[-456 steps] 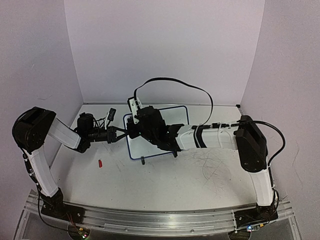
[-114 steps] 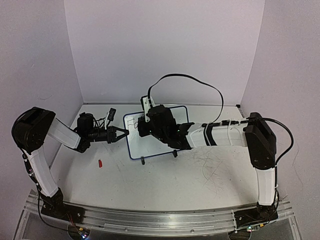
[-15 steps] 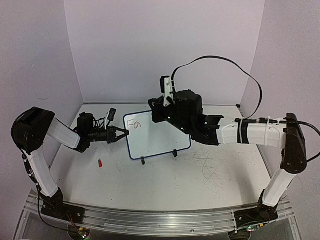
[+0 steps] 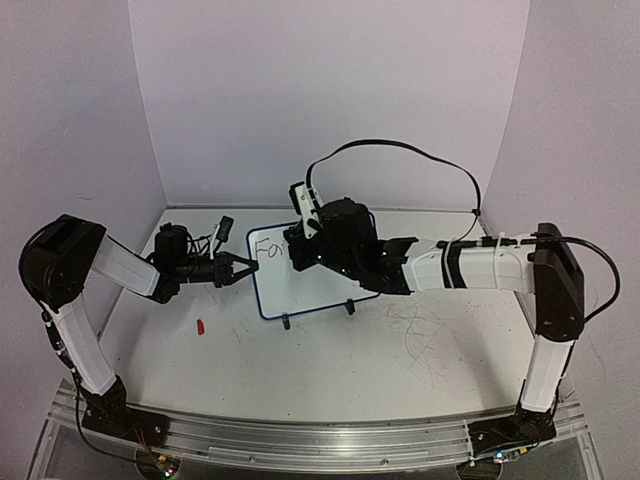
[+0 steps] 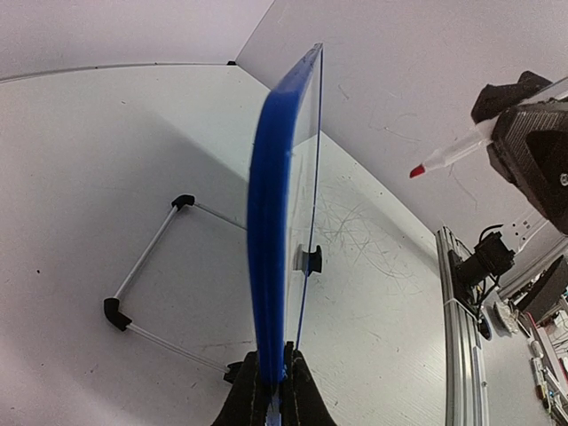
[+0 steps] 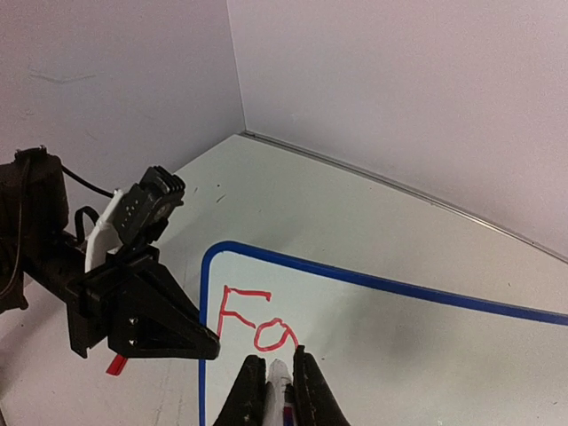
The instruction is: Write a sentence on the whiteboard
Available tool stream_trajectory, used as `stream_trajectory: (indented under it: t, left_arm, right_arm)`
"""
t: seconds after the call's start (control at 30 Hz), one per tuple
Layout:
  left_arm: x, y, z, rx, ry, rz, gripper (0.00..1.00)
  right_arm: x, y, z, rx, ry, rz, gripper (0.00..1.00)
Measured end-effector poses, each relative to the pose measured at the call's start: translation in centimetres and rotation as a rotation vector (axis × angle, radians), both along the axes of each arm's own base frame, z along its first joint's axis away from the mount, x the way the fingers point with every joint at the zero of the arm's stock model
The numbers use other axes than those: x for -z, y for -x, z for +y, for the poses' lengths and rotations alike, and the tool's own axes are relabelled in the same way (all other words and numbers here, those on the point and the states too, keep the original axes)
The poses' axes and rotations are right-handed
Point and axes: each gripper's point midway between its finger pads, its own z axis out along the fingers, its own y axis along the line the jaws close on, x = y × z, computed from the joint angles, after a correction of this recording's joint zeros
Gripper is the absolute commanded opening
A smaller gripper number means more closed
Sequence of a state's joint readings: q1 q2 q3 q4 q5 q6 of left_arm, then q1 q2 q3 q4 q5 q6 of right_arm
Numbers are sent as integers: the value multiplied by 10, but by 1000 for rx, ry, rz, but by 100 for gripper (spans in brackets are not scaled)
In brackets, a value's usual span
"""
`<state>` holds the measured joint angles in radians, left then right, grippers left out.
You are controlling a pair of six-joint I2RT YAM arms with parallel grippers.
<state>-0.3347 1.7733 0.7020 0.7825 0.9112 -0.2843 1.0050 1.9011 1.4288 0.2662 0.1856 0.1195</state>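
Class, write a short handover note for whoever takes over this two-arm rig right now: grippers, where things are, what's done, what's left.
Left gripper: shut on the left edge of the whiteboard, steadying it.
Right gripper: shut on a red marker, tip just right of the letters.
Done: "Fa" written in red at the board's top left corner.
Left: the rest of the sentence.

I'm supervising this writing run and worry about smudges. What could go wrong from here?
The right claw sits just to the right of the red handwritten letters; dragging could smear them.
The small blue-framed white whiteboard is pinched only at one edge by the left claw; hard pressure from the red-tipped marker might tilt it.
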Motion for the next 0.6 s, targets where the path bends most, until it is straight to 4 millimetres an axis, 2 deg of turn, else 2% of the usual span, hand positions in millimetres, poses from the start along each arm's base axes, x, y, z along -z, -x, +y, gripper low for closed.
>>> stream_trajectory:
  t: [0.13,0.6]
  left_arm:
    - [-1,-2,-1,2,-2,3,0]
    - [0,-1,-2,8,-9,-5,0]
  right_arm:
    - [6,-1,0,2,15,7,0]
    - [7,-6,-4,29,-2,22,0]
